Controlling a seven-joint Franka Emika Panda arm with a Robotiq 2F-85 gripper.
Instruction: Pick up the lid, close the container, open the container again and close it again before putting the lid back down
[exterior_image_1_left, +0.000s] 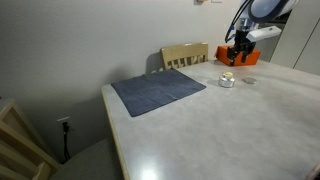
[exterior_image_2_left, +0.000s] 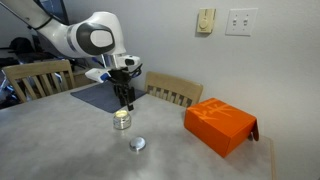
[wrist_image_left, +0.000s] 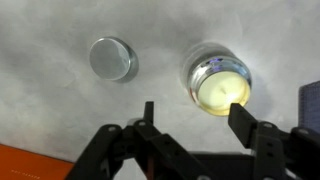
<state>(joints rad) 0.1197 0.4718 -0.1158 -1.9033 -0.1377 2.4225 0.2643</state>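
Just above the container (exterior_image_2_left: 122, 119), the gripper (exterior_image_2_left: 125, 100) hangs with its jaws apart, holding nothing.

In the wrist view its two fingers (wrist_image_left: 148, 112) stand wide with only table showing between them. The container, a small squat clear jar with a yellowish inside, sits uncovered just past the fingertips. The lid (wrist_image_left: 111, 58), a thin pale grey disc, lies flat on the table beside the jar, near it but not touching. In an exterior view the orange box (exterior_image_2_left: 220, 124) rests well apart on the grey marbled table (exterior_image_2_left: 60, 140), and a dark blue-grey mat (exterior_image_1_left: 158, 90) lies farther along the tabletop. No writing can be made out on jar, lid or box.
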